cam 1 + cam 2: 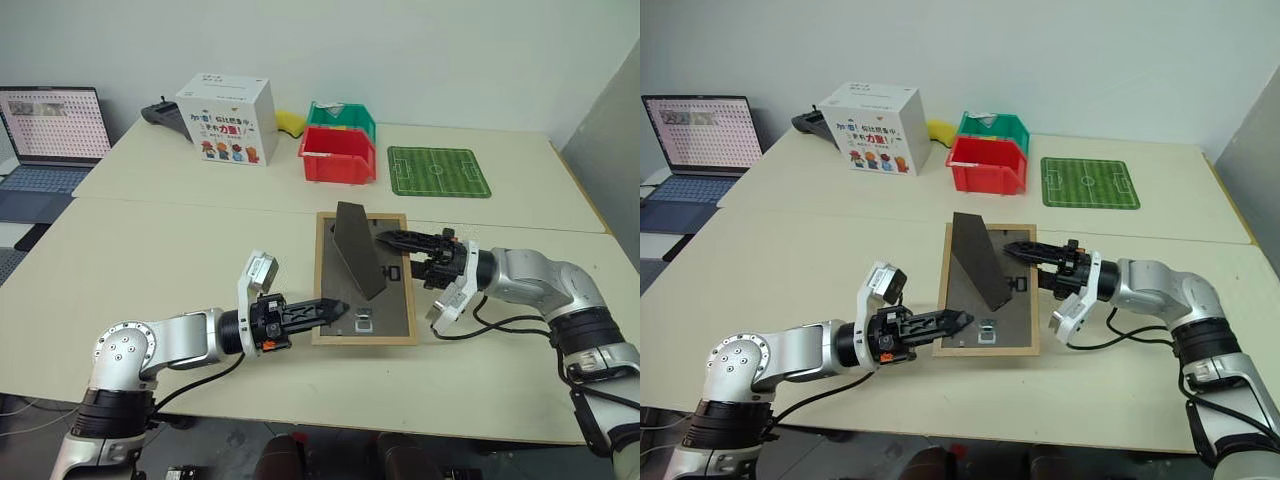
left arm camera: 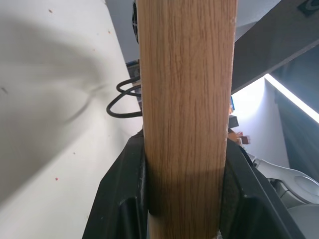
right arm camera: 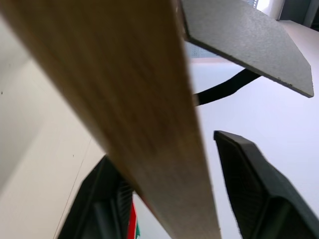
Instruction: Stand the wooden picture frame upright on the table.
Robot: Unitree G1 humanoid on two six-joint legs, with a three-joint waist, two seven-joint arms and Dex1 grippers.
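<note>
Left wrist view shows my left gripper (image 2: 184, 199) clamped on the light-wood edge of the wooden picture frame (image 1: 364, 280), one black finger (image 2: 119, 199) pressed to each side of the rail. From the head views, that grip is at the frame's near left corner, with my left arm reaching in from the left.

My right gripper (image 1: 400, 246) comes in from the right, over the frame's right edge. In the right wrist view the wooden rail passes between its two fingers (image 3: 249, 189), which stand apart; there is a clear gap between the rail and one of them, and I cannot tell whether the other touches it.

The frame is held face down in the air, above the middle of the near tabletop, dark grey back panel up. Its fold-out stand (image 1: 358, 250) is swung up off the back and tilts steeply. The frame's long axis runs near to far, with a short edge toward me.

On the far tabletop sit a red bin (image 1: 338, 157) and, just behind it, a green bin (image 1: 343, 119); what they hold is hidden from me. Left of them is a white box (image 1: 226, 120) with printed figures, and a yellow thing (image 1: 289, 123) lies between box and bins. A green football-pitch mat (image 1: 438, 171) lies flat to the right of the bins. An open laptop (image 1: 45, 140) stands at far left.
</note>
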